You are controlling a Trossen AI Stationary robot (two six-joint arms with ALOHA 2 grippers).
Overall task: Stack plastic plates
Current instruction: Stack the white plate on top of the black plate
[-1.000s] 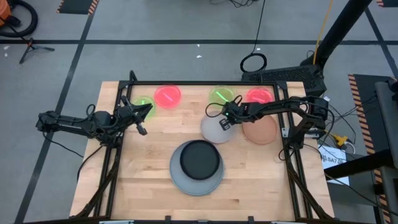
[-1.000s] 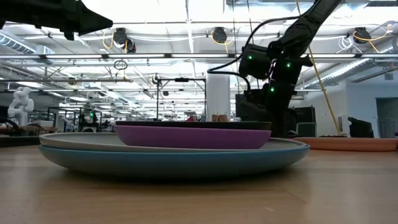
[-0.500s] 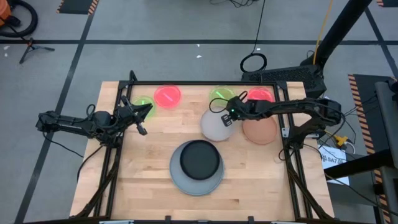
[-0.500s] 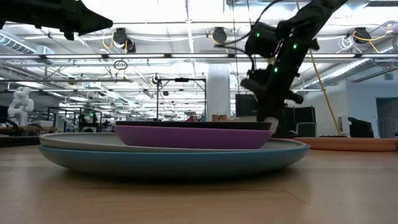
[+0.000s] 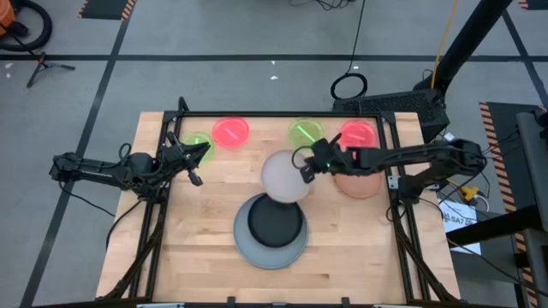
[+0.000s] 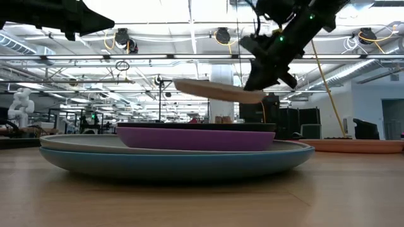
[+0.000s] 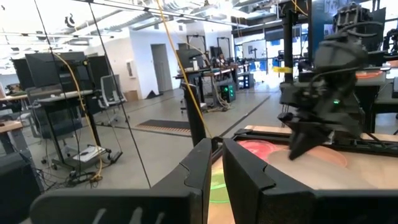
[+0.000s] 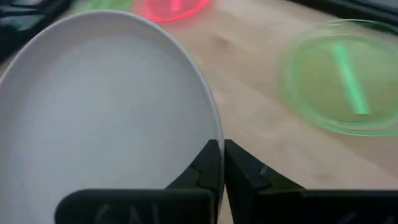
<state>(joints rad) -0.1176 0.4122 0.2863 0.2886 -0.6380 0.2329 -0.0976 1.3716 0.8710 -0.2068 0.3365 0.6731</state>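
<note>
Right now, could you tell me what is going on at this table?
The right gripper holds the white plate by its rim, lifted and tilted near the stack, whose black plate lies on top. The tan-orange plate and small plates remain unstacked. The left gripper waits at the table's left.

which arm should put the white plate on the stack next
The right. Its pincer already grips the white plate by the rim, lifted off the table beside the stack topped by the black plate. The left pincer hangs near the table's far left, holding nothing.
</note>
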